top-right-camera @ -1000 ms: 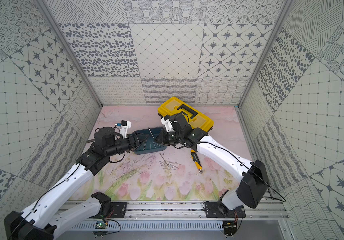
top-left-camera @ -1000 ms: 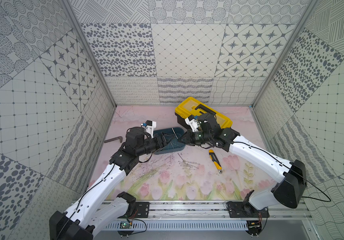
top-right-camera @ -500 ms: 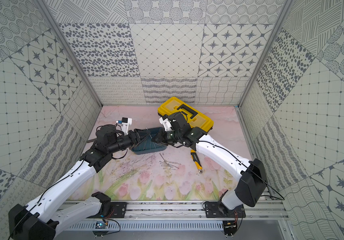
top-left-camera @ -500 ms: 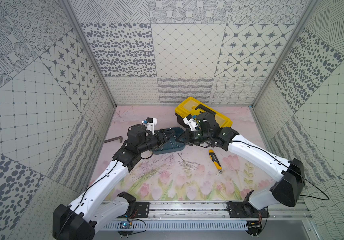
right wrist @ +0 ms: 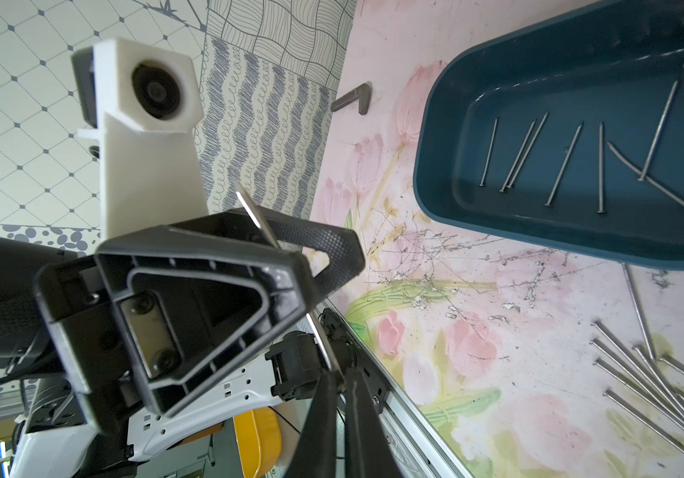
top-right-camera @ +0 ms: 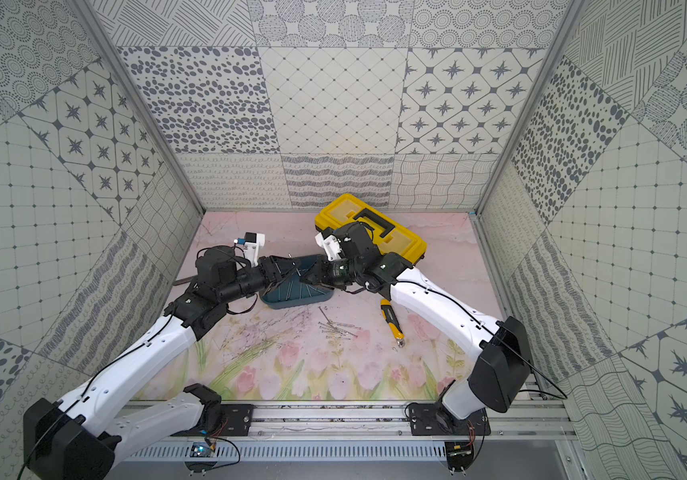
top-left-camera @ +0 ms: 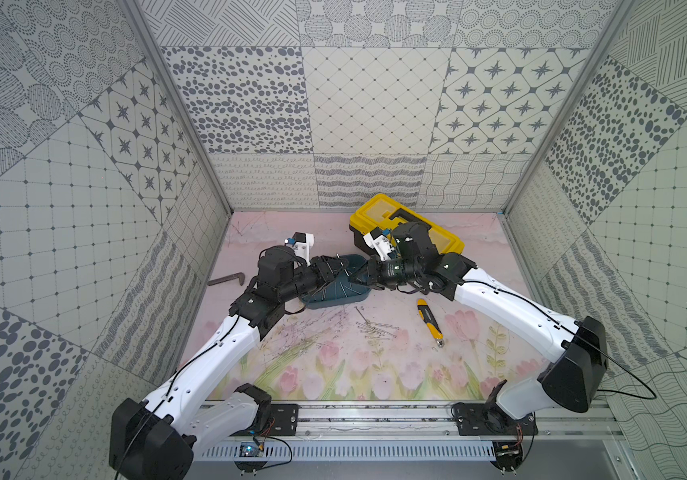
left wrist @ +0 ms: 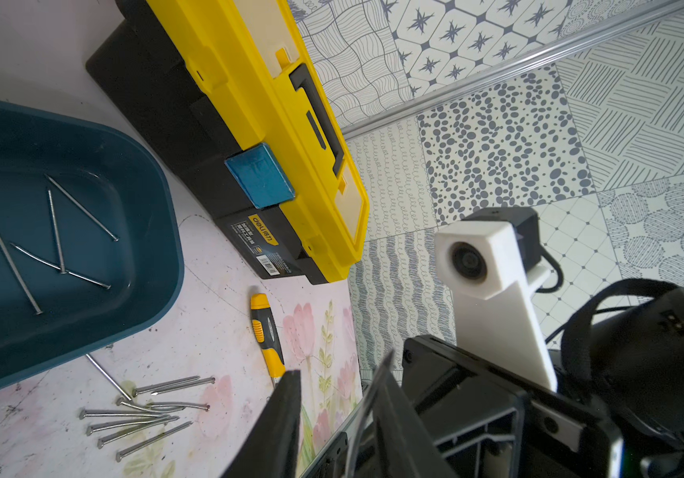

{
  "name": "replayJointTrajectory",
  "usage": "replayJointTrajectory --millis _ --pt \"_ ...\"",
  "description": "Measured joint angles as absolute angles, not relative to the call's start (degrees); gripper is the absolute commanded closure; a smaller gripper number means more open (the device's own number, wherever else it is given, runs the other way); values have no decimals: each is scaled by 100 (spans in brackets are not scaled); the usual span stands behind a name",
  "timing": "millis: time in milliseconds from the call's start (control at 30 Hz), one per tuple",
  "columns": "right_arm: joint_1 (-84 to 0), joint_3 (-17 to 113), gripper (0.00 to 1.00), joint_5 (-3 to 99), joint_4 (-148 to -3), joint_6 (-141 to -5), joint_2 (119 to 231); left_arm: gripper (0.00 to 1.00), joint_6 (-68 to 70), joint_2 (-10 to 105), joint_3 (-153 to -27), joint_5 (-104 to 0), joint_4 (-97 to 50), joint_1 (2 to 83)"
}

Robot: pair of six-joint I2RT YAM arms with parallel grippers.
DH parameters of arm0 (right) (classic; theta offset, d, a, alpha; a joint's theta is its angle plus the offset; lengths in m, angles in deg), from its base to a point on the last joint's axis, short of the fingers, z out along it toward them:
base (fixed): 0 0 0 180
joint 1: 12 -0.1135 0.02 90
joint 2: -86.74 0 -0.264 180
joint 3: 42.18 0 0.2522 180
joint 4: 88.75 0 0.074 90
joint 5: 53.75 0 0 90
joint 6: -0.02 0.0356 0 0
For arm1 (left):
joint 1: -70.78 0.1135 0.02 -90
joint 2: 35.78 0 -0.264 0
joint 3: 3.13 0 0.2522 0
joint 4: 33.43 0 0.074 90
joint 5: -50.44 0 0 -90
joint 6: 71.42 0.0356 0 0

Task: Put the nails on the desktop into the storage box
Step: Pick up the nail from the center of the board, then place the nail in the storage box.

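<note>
Nearest: loose pile of nails [top-left-camera: 377, 328] on the surface [top-left-camera: 333, 374], knife [top-left-camera: 431, 322] near it on the R. Several more nails already lie in the box [right wrist: 518, 231], so the job's prob. about half done.

Next back, both arms meet over the box. R gripper [right wrist: 340, 376] has its fingers [right wrist: 319, 414] pressed together, pinching one nail [right wrist: 259, 223] near one end. The free end pokes up through the L gripper [left wrist: 342, 368]. Its fingers [left wrist: 282, 414] stand a little apart either side of the nail, w/ a gap showing in the L wrist view, so no grip yet. Looks like a handover or re-grip. It's prob. done above the box so that a slip drops the nail inside, not back on the surface.

Furthest: toolbox [top-left-camera: 379, 208]. L-bar [top-left-camera: 227, 280] lies far L, about level w/ the box; neither part of the job.
</note>
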State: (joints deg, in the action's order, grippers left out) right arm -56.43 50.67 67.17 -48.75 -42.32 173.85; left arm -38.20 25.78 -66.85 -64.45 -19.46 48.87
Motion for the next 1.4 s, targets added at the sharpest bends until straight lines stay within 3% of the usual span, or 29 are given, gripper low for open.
replayJointTrajectory --millis 200,333,433,467,567,733,1067,1400 --pt "-5647 5067 100 6778 -4869 -4232 17444 78 -3822 2669 -6729 -6447 -1944 4887" --pt "-5647 5071 100 6784 -4867 -4232 17446 100 -3831 2735 -6770 -6456 -1946 4885" --pt "-5640 5087 100 6774 -4873 -4217 17451 100 -3815 2796 -6823 -6456 -1907 4887" --pt "-5636 5089 96 6771 -4875 -4217 17453 100 -3815 2814 -6849 -6462 -1883 4887" --pt "-5627 5124 67 6767 -4864 -4215 17464 100 -3798 2871 -6932 -6471 -1806 4887" --pt "-5621 5161 57 6767 -4882 -4359 17468 100 -3686 2940 -7181 -6497 -1539 4915" --pt "-5339 5218 55 6205 -4502 -5437 17162 100 -3057 3500 -8396 -6484 52 5241" --pt "-5455 5338 54 5418 -3699 -6899 16596 100 -1955 4829 -9188 -6040 1558 5418"
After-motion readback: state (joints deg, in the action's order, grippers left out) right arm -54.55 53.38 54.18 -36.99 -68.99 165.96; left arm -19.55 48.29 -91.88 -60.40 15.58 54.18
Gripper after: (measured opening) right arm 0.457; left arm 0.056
